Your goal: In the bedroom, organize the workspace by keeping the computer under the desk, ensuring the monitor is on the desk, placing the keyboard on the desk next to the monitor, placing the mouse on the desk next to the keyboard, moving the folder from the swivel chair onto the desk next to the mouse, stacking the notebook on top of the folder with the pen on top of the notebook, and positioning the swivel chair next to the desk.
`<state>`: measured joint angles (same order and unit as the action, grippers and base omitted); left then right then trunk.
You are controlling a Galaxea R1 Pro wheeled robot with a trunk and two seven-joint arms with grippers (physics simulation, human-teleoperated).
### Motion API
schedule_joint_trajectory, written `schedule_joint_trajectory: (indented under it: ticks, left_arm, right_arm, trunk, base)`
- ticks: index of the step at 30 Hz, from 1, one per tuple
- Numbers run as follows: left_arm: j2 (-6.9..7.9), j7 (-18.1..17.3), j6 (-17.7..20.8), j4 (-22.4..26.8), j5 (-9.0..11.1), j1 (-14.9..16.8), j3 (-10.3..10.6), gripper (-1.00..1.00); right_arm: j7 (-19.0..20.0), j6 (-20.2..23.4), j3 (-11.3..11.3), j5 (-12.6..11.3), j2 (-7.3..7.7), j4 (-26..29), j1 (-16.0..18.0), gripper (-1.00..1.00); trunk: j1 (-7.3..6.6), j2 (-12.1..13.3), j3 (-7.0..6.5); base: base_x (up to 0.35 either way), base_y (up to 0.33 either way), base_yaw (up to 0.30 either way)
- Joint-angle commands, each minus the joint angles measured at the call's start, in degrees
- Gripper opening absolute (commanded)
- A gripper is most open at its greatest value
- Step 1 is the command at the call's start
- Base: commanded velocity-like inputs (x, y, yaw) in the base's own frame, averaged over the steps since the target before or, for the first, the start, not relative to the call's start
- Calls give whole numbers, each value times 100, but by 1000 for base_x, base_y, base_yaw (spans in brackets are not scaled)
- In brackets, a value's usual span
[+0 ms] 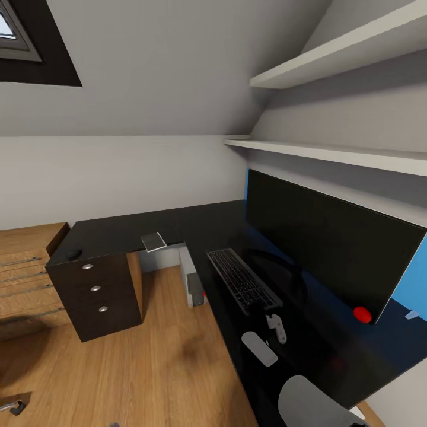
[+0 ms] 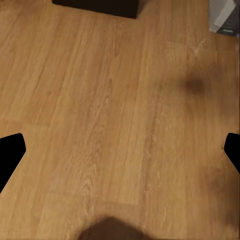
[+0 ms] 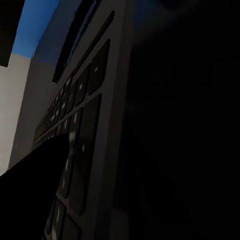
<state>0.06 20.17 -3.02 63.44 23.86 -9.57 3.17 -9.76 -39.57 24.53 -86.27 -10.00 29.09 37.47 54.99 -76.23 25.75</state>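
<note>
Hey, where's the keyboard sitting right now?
In the head view, the keyboard lies on the black desk, just in front of the monitor toward the desk's inner edge, with the computer below beside it.

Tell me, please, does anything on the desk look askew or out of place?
Nothing looks spilled or damaged. The keyboard lies in front of the monitor, roughly parallel to it, near the desk's front edge. The computer stands on the floor under the desk.

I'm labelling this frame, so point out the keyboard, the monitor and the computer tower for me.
keyboard (image 1: 242,279), head view, middle of the key field.
monitor (image 1: 332,249), head view, centre of the black screen.
computer tower (image 1: 194,288), head view, its grey front under the desk edge.
</note>
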Motion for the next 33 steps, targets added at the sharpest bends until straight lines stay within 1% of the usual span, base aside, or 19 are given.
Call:
schedule_joint_trajectory:
  ticks: [1, 2, 4, 5, 12, 27, 28, 30, 33]
  left_arm:
    - [0, 32, -29, 86, 70, -1, 12, 100]
    - [-8, 37, -26, 166, 78, -1, 14, 100]
    - [-7, 43, -24, 218, 85, -1, 11, 100]
    - [-8, 45, -24, 229, 86, -1, 10, 100]
    - [-14, 57, -23, 248, 83, -1, 6, 100]
    - [-14, 58, -21, 223, 83, -1, 16, 100]
    - [-14, 58, -20, 223, 83, -1, 16, 100]
    - [-16, 58, -19, 217, 75, -1, 22, 100]
    - [-21, 58, -17, 207, 75, -1, 25, 100]
  right_arm:
    - [-21, -24, 23, 13, 0, 0, 6, -100]
    - [39, -24, 20, 15, 0, 0, 6, -100]
    - [307, -24, 24, 24, 0, -1, 6, -100]
    - [361, -24, 18, 23, 0, -1, 6, -100]
    - [443, -30, 9, 18, 0, -8, 6, -100]
    - [414, 1, -23, 20, 0, 0, 6, -100]
    - [404, 5, -24, 18, 13, 0, 6, -100]
    - [298, 20, -28, 15, 99, 0, 6, -100]
    - [292, 20, -27, 14, 118, 0, 6, -100]
  trunk:
    - [0, -3, 5]
    - [0, -3, 5]
    - [0, -3, 5]
    - [0, -3, 5]
    - [0, -3, 5]
    - [330, -605, 275]
    - [352, -645, 293]
    - [396, -725, 329]
    - [462, -846, 382]
  base:
    - [0, 0, 0]
    - [0, 0, 0]
    - [0, 0, 0]
    - [0, 0, 0]
    - [0, 0, 0]
    - [0, 0, 0]
    - [0, 0, 0]
    - [0, 0, 0]
    - [0, 0, 0]
